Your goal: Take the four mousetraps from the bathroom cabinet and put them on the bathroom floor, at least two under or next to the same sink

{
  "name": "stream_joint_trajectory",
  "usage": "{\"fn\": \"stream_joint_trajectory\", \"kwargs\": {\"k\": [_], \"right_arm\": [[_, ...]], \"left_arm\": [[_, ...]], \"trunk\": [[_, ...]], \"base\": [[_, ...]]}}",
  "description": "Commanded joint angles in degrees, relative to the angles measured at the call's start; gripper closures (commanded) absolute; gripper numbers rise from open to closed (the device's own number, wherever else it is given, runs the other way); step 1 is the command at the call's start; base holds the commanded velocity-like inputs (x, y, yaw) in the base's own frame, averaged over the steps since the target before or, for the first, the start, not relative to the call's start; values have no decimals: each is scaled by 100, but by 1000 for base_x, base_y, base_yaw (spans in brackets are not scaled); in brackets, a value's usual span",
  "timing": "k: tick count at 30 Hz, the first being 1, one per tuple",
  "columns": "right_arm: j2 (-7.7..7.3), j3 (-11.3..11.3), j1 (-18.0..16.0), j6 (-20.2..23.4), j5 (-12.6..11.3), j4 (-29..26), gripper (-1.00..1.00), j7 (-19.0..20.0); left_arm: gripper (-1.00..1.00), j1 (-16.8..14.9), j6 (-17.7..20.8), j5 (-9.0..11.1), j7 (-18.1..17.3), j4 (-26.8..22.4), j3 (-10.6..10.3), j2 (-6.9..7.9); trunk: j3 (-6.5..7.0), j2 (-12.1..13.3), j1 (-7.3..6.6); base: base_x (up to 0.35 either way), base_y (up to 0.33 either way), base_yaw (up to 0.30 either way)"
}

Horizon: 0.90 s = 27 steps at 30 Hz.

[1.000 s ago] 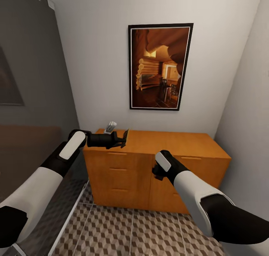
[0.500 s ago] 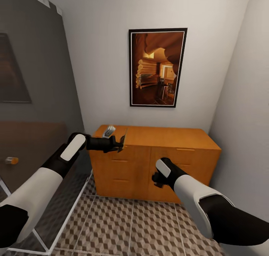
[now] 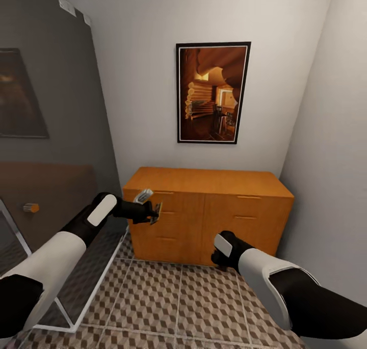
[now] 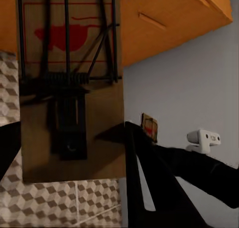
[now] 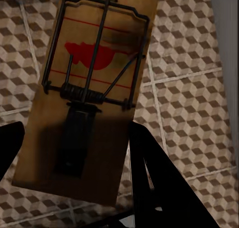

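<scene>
A: What is held at present?

B: One mousetrap (image 4: 69, 83) is pinched in the left gripper (image 3: 153, 214), in front of the cabinet (image 3: 204, 214) near its top left corner. A second mousetrap (image 5: 87, 96) is pinched in the right gripper (image 5: 74, 153), above the bathroom floor (image 3: 173, 308). No sink is to be seen.

A: How should such a board be expected to handle?

B: It is judged light, stiff and flat, so little squeeze is needed. The wood looks smooth, and a slip is possible if the board is tilted.

A: Where is it best taken hold of?

B: By the bare end of the board, away from the red bait mark, as seems to be done here. The wire bar and spring are better left untouched, since these parts may snap.
</scene>
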Motion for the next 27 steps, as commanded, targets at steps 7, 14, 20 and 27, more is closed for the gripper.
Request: {"fn": "stream_joint_trajectory", "kwargs": {"k": [7,14,20,27], "right_arm": [[-58,49,339,-241,144,103,100,327],[-72,48,629,-443,176,111,100,414],[-75,46,826,-595,328,115,100,425],[-75,45,1033,-628,657,119,100,432]], "left_arm": [[100,-7,-358,-190,-45,935,-36,-7],[100,-7,-747,-657,-56,1777,-37,-21],[100,0,-1170,-933,-56,2577,-34,-80],[100,242,-2017,-1351,-47,3479,-36,-339]], "trunk": [[-7,-6,-1],[-5,-6,-1],[19,-6,-1],[61,-6,-1]], "base": [[-195,0,0],[-145,0,1],[-42,0,101],[-7,0,185]]}}
